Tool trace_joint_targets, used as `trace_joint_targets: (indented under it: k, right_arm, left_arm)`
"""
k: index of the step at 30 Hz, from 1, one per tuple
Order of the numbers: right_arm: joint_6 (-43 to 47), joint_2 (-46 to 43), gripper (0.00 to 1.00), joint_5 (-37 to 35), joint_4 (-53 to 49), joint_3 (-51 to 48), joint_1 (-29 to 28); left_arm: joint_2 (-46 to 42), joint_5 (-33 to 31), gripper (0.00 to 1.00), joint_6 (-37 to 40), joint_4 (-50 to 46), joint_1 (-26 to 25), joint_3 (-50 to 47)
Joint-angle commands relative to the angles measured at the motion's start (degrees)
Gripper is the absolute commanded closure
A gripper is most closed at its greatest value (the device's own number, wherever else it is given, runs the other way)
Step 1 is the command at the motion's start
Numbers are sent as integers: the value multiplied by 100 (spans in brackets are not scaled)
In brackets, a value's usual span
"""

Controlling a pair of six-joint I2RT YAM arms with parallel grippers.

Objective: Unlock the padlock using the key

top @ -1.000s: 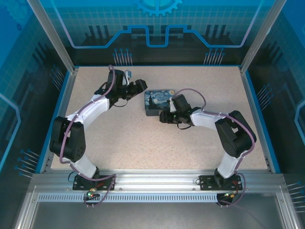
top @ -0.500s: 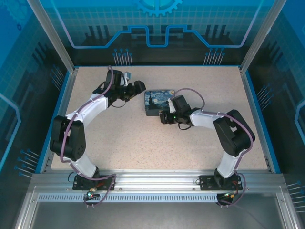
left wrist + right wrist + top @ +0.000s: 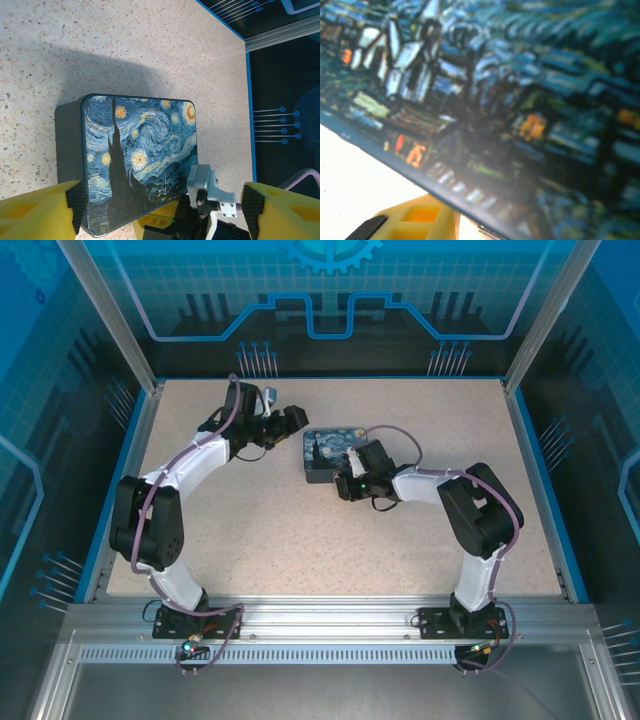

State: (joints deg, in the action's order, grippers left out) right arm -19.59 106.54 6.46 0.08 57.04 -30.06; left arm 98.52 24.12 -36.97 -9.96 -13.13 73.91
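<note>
The dark-blue Starry Night box (image 3: 333, 450) lies mid-table. My left gripper (image 3: 289, 418) hovers just left of it, jaws open wide. In the left wrist view its yellow fingers (image 3: 42, 212) frame the box (image 3: 140, 150) with nothing between the pads. My right gripper (image 3: 346, 483) presses against the box's near edge. One of its yellow fingers (image 3: 410, 222) shows below the blurred lid (image 3: 510, 100); whether the jaws are shut I cannot tell. A small bright metal bit (image 3: 487, 231) peeks under the lid's edge, too blurred to name. The padlock and the key are hidden.
The speckled table (image 3: 300, 550) is ringed by a blue rim and aluminium posts (image 3: 110, 315). The right arm's silver wrist mount (image 3: 205, 190) and cable sit close by the box's corner, between my left fingers.
The right arm has swung its elbow left and pushed its gripper closer against the box's near edge. The left gripper has crept slightly back, still open.
</note>
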Motion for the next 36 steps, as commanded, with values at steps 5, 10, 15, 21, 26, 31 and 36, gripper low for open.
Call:
trace_joint_targets:
  k: [5,10,15,21,26,31,36]
  right_arm:
    - [-85,123,85,194,113,90,78]
    - [-265,63,90,315,177,21,141]
    - [-558,-76,95,434,185,-47,183]
    - [-1073,-194,99,530,274,-192,190]
    - [-1574,-170,100,547,345,-288,185]
    - [-2012,-148,100,490,509,-407,185]
    - [-2339,-231,100,401,556,-541,193]
  left_arm:
    - [193,180,18,43,92,80,253]
    - [315,107,18,191,-66,91,377]
    - [452,-269,18,660,-603,74,639]
    - [477,-1098,18,1284,-1171,-164,735]
    - [632,-1836,18,1653,-1647,-481,976]
    - [873,-2027,19,1657,-1794,-719,1194]
    - [1074,-2344,19,1706,-1961,-914,1191]
